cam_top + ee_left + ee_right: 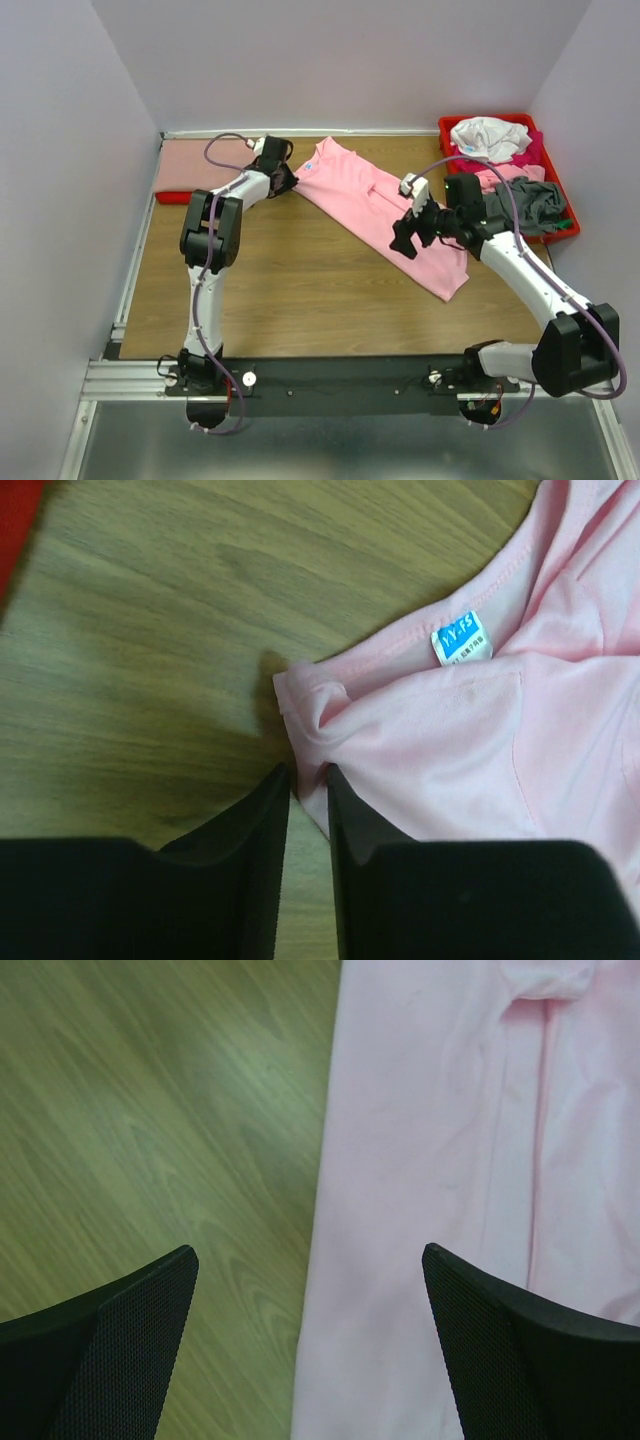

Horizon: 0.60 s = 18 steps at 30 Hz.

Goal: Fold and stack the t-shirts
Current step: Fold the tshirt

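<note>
My left gripper (pixel 305 778) has its jaws drawn nearly together, with a small ruck of the pink t-shirt (pixel 480 740) caught at the very tips. The blue neck label (pixel 463 640) sits just ahead of them and to the right, so I judge this to be the shoulder corner beside the collar. My right gripper (pixel 308 1252) hangs with its jaws wide apart and nothing in them. It straddles the shirt's long side edge, with one finger over bare bench (pixel 150 1110) and the other over cloth.

My worry is the left bite: it is shallow, and a pull could let the fabric slip out of the tips. I also cannot tell whether it holds one layer or two. If it holds only one, the fold would drag crooked. If the right gripper comes down as it stands, it may pinch only the hem or scrape the bench. The other shirts wait in the red tray (pixel 443 128), beyond the right gripper.
</note>
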Available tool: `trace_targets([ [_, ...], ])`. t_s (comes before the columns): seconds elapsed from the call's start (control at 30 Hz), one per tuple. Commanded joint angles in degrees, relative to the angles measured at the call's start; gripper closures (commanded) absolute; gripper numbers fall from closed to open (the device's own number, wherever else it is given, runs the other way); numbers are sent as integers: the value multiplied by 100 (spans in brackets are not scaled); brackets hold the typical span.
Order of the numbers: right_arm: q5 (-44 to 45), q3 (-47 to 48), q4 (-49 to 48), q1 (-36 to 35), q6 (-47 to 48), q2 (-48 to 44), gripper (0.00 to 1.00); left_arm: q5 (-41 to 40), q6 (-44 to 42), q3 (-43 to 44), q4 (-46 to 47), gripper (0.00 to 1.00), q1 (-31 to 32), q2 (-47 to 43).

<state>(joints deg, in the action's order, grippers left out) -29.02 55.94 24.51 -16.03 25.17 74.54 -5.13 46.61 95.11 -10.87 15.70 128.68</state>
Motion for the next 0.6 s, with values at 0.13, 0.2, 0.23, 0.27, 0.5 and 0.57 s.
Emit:
trace_targets([
  [0.13, -808, -672, 553, -14, 1470, -801, 0, -296, -275, 974, -890, 87, -67, 631],
  [0.2, -572, -681, 1001, -23, 1762, -827, 0, -226, -276, 1158, -986, 88, -129, 675],
  [0.23, -448, -681, 1229, -23, 1964, -827, 0, -191, -267, 1228, -1022, 88, -164, 684],
  [0.27, -291, -690, 1284, -23, 2000, -819, 0, -112, -275, 1299, -1057, 88, -199, 702],
  [0.5, 1000, -935, 1487, -426, 1896, -380, 1, 486, -424, 2204, -1470, 89, -752, 1071],
  [0.57, 1292, -1076, 1302, -654, 1676, -292, 3, 749, -556, 2415, -1531, 89, -841, 1150],
])
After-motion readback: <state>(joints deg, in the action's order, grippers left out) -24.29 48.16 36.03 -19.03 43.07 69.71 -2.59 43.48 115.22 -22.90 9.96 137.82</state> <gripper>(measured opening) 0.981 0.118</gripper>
